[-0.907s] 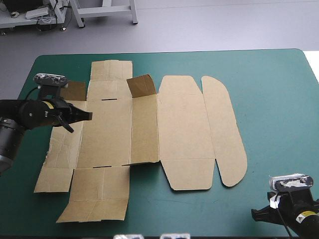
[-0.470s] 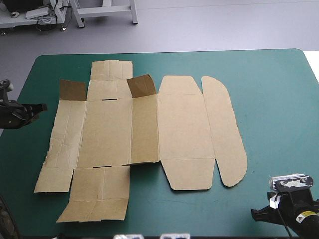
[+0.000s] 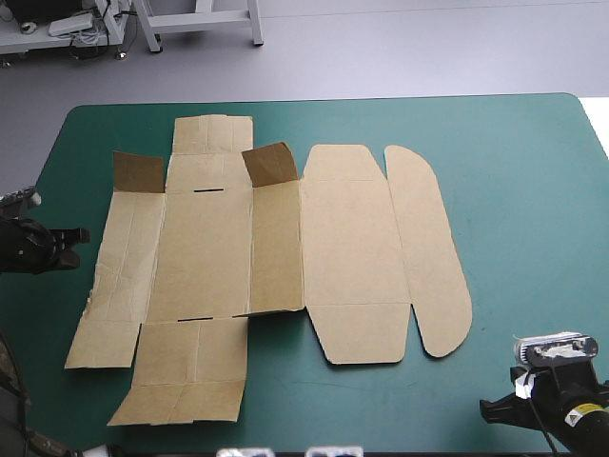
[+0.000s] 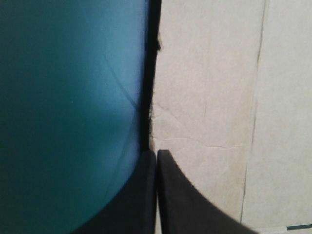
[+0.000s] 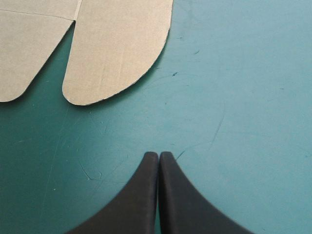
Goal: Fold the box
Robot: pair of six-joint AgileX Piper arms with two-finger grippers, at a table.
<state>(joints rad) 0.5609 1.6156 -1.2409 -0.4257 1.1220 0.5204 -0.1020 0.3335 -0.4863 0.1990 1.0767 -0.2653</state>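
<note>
The brown box (image 3: 276, 248) is being seen lying flat and unfolded across the left and centre of the high view, on the teal-green cover (image 3: 533, 190). The left gripper (image 4: 156, 152) is being held with its black fingers pressed together at the sheet's torn left edge, and the right gripper (image 5: 159, 154), fingers likewise together, over bare cover near the rounded lid flap (image 5: 117, 53). The board is being judged light, stiff between creases, apt to slide and tear, and best taken at a side panel's free edge.
</note>
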